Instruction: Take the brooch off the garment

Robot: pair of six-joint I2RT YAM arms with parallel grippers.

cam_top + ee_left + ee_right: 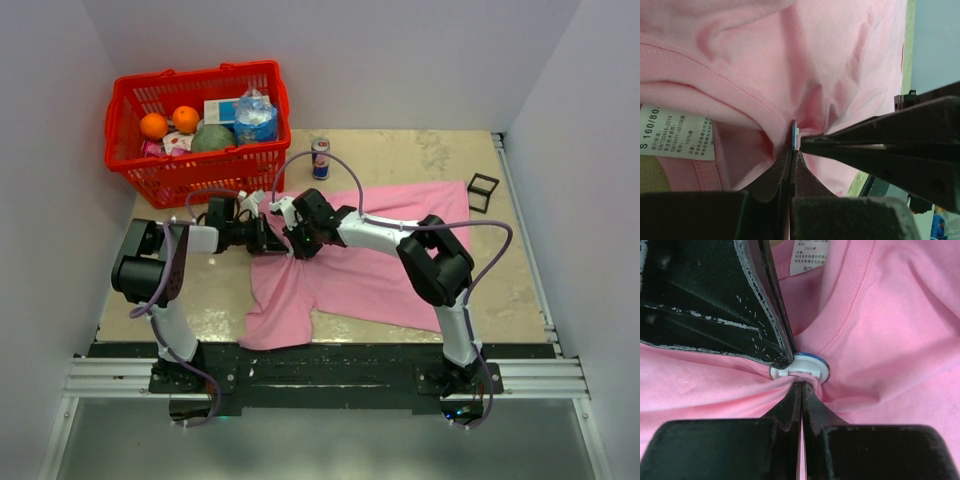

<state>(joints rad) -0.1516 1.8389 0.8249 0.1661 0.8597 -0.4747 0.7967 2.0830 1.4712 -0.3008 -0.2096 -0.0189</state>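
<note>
Left tool (270, 240) and right tool (297, 243) tip to tip over pink garment (385, 275), red basket (190, 180) beyond.

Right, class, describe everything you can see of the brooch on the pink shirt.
The brooch is a small round disc, white with a blue rim, plastic-looking, showing a white bar across its face. It sits on the garment just below the collar, cloth bunched around it. The left gripper pinches its edge; the right gripper is shut on the garment just beneath it.
</note>
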